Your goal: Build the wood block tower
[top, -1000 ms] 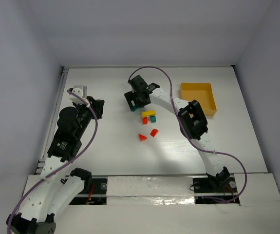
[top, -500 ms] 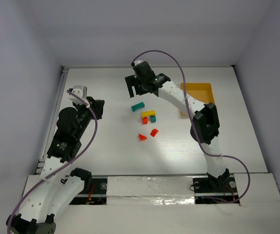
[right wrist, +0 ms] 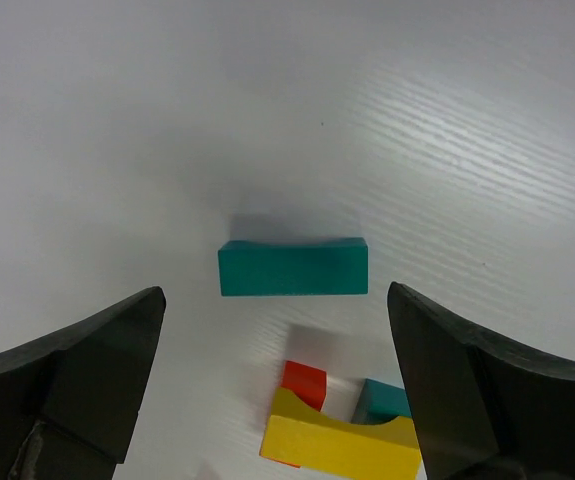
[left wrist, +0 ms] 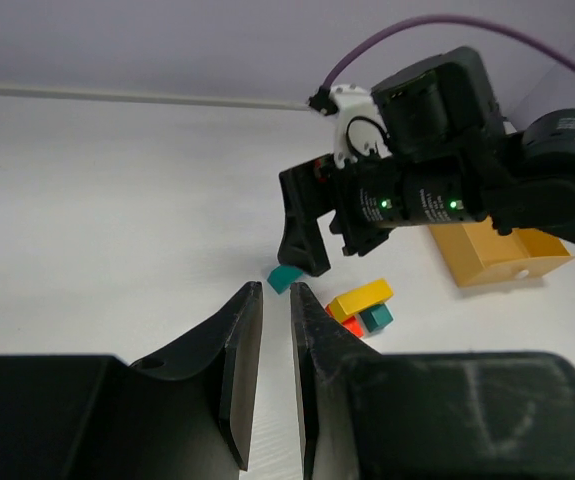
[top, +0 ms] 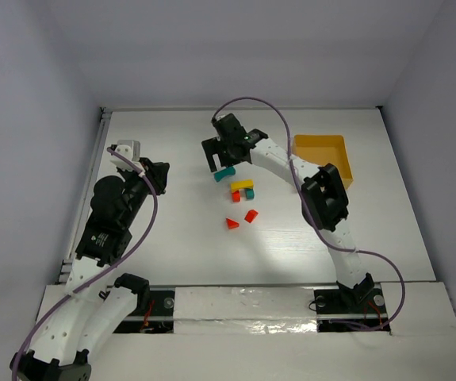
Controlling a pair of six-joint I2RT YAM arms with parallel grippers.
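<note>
A teal bar [top: 224,174] lies flat on the table, also seen in the right wrist view [right wrist: 293,266]. My right gripper [top: 225,155] hovers just above and behind it, open and empty, its fingers [right wrist: 117,350] spread wider than the bar. Beside the bar a yellow bar [top: 242,185] rests across a red cube [top: 235,196] and a teal cube [top: 250,193]. Two red wedges [top: 231,224] [top: 250,215] lie nearer. My left gripper [top: 161,175] is shut and empty at the left, its jaws nearly touching [left wrist: 275,292].
A yellow-orange tray [top: 323,159] stands at the back right. The right arm stretches across the table's middle right. The left arm's body sits along the left edge.
The right gripper let go of the teal bar, pulled away toward the back, and has now come back close over it. The left arm has not moved.
</note>
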